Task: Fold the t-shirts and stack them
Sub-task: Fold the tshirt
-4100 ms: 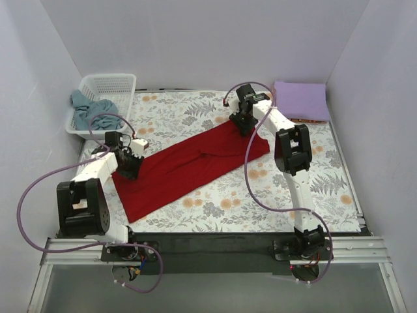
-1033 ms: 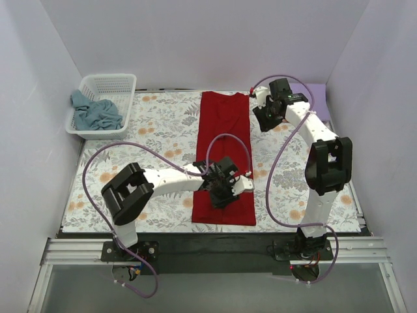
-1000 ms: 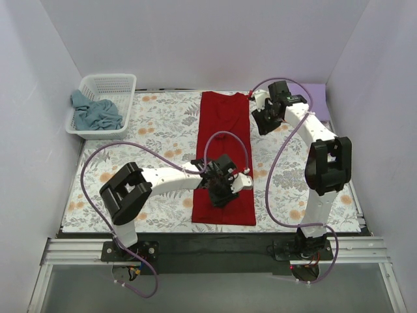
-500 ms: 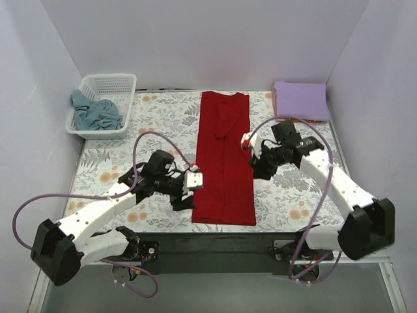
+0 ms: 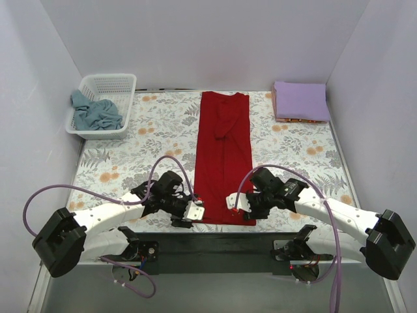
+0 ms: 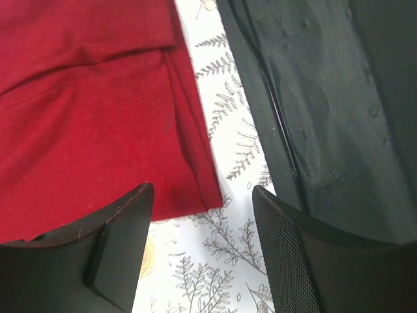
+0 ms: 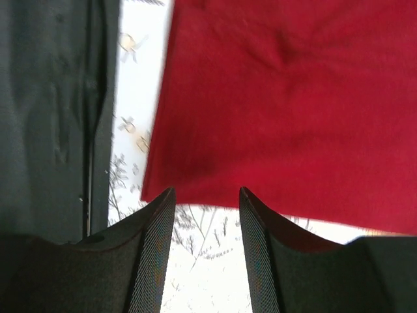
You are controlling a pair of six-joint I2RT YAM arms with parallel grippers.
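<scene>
Deep red t-shirt [image 5: 223, 156] lies as a long narrow strip down the middle of the surface [image 5: 156, 130], sleeves turned in, collar end far, hem end at the near edge. Left claw [image 5: 193, 212] sits low at the hem's near-left corner, right claw [image 5: 236, 202] at the near-right corner. Both stand parted, moderately wide, holding nothing. Wrist views show the hem corners at or just ahead of the fingertips, cloth flat and not pinched. Placement reads as deliberate: one claw per corner, so the hem can be lifted evenly and carried toward the collar for a crosswise fold. Strip runs straight, which should keep that fold square. Lavender t-shirt [image 5: 300, 100] rests folded at the far right corner, likely the stack site. Blue-grey t-shirt [image 5: 95, 112] sits crumpled in the white basket [image 5: 109, 82], far left, not yet folded
</scene>
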